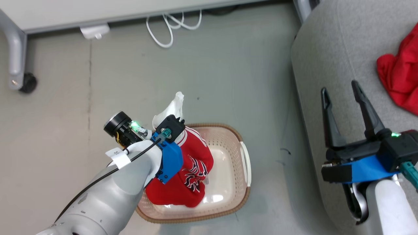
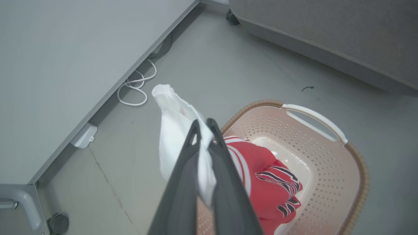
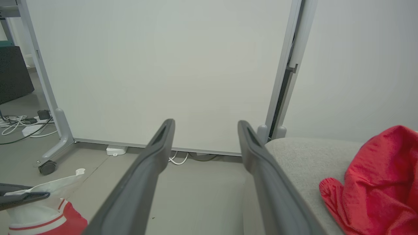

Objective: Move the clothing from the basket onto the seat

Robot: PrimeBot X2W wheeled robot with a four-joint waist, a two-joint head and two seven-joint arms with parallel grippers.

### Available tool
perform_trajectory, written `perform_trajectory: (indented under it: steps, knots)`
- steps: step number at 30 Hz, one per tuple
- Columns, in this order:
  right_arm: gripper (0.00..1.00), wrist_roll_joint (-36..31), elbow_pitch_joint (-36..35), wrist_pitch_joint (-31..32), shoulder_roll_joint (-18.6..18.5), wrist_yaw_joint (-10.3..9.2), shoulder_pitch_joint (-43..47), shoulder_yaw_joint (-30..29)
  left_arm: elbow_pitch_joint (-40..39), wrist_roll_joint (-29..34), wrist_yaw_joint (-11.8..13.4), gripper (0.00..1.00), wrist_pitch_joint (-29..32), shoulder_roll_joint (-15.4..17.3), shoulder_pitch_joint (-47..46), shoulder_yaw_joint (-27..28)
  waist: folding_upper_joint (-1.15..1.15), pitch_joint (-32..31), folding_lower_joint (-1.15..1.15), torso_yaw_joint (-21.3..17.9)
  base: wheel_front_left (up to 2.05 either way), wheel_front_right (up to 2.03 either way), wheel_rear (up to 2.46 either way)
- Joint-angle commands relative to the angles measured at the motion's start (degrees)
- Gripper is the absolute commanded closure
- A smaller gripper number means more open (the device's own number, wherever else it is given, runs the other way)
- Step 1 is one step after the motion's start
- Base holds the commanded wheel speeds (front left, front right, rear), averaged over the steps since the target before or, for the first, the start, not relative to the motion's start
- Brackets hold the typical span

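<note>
Jersey white trim pinched in left jaws, clamped tight, centre of left wrist view; red body hangs into basket at lower right. Black lettering on jersey front is creased, unreadable. Right jaws spread wide, gripping nothing, lower right of head view over sofa edge; plain red garment lies on sofa right of them, apart.

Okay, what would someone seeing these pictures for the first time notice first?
The bright red jersey stands out first: the left gripper is shut on its white edge, and the rest hangs down into the cream basket. Next comes the other red garment, lying crumpled on the grey sofa at the right, with the right gripper wide open and empty near it.
</note>
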Motion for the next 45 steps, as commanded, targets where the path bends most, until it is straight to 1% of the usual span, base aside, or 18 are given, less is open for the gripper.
perform_trajectory:
  steps: [1,3,11,18,19,24,28,34,45]
  knots:
    - [0.0,0.01,0.3,-0.22,0.06,0.03,1.42,-0.13,-0.74,-0.24,-0.02,1.0,-0.47,0.16,0.38,0.57,0.0,-3.7,0.01,0.94,0.0,0.0,0.0]
    - [0.0,0.08,0.75,-0.22,0.2,0.03,3.01,-0.31,-2.86,-1.02,0.13,1.0,-0.66,0.5,0.8,1.96,0.0,-6.13,0.01,1.35,0.0,0.0,0.0]
    - [0.0,0.41,1.37,-0.22,0.57,0.03,5.79,-0.28,-12.34,-2.15,1.73,1.0,-0.68,3.21,2.01,8.05,0.0,-10.73,0.01,2.04,0.0,0.0,0.0]
    - [0.0,0.6,1.76,-0.22,0.95,0.03,7.51,-0.07,-20.48,-3.58,2.16,1.0,-0.69,4.82,2.39,14.66,0.0,-13.69,0.01,2.4,0.0,0.0,0.0]
    - [0.0,0.6,1.76,-0.22,0.95,0.03,7.51,-0.07,-20.48,-3.58,2.16,1.0,-0.69,4.82,2.39,14.66,0.0,-13.69,0.01,2.4,0.0,0.0,0.0]
    - [0.0,0.81,1.96,-0.22,1.13,0.03,8.36,0.08,-26.04,-3.51,2.48,1.0,-0.69,5.53,2.51,17.73,0.0,-15.08,0.01,2.69,0.0,0.0,0.0]
    - [0.0,1.04,2.12,-0.22,1.29,0.03,8.79,0.2,-30.04,-3.13,2.69,1.0,-0.7,5.51,2.69,18.42,0.0,-15.81,0.01,3.0,0.0,0.0,0.0]
    - [0.0,1.12,2.24,-0.22,1.48,0.03,9.25,0.49,-35.54,-3.32,3.46,1.0,0.24,5.04,2.36,17.99,0.0,-16.23,0.01,3.35,0.0,0.0,0.0]
    - [0.0,1.5,2.38,-0.22,1.71,0.03,8.73,0.72,-43.71,-3.27,5.58,1.0,3.16,6.17,3.75,16.9,0.0,-16.16,0.01,3.61,0.0,0.0,0.0]
